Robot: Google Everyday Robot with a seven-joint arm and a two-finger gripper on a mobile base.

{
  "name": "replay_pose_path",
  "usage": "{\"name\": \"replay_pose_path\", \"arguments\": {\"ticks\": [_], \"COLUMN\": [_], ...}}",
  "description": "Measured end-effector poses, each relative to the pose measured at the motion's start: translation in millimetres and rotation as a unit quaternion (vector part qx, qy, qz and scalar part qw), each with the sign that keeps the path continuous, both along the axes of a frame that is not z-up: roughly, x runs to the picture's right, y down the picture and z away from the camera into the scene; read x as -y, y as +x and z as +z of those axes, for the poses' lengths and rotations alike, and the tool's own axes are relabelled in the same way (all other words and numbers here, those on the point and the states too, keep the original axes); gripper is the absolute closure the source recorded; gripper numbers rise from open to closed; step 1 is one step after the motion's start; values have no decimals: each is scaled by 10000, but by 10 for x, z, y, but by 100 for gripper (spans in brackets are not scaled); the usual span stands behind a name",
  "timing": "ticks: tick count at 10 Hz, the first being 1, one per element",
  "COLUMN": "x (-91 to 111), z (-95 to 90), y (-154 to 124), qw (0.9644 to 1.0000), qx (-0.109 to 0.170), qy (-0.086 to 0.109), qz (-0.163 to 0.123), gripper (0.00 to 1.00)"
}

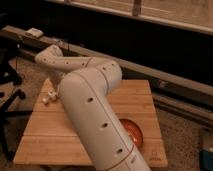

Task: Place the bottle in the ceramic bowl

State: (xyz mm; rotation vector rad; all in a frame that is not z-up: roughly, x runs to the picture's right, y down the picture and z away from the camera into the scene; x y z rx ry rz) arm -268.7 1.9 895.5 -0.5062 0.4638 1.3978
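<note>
At the left side of the desk [45, 135], toward its upper left corner, you have the bottle [46, 100], a small pale shape lying on the wood. The end effector [55, 93] sits just to the right of it and slightly higher in the frame, hanging from the down-turned wrist. The two are so close that you cannot tell whether they touch, and you cannot tell whether the end effector is spread, pressed together or already pinching the bottle. The bottle's long axis is also too small to read here, so check it before you commit to a grasp. Moving right, the bulky white arm [95, 115] sweeps from the lower middle of the frame up to an elbow, then folds back leftward to the wrist, covering the middle of the desk. Further right, in the lower right part of the desk, the ceramic bowl [134, 132] peeks out from behind the arm, orange-red and well apart from the bottle. The carry therefore likely runs rightward and down the frame, across the desk.
</note>
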Motion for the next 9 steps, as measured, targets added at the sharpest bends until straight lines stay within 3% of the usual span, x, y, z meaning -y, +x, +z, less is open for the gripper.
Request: {"name": "replay_pose_path", "arguments": {"ticks": [4, 9], "x": [148, -93], "z": [165, 426], "y": [-576, -844], "qw": [9992, 9968], "qx": [296, 264], "qy": [-2, -175], "qz": [-265, -736], "gripper": [35, 35]}}
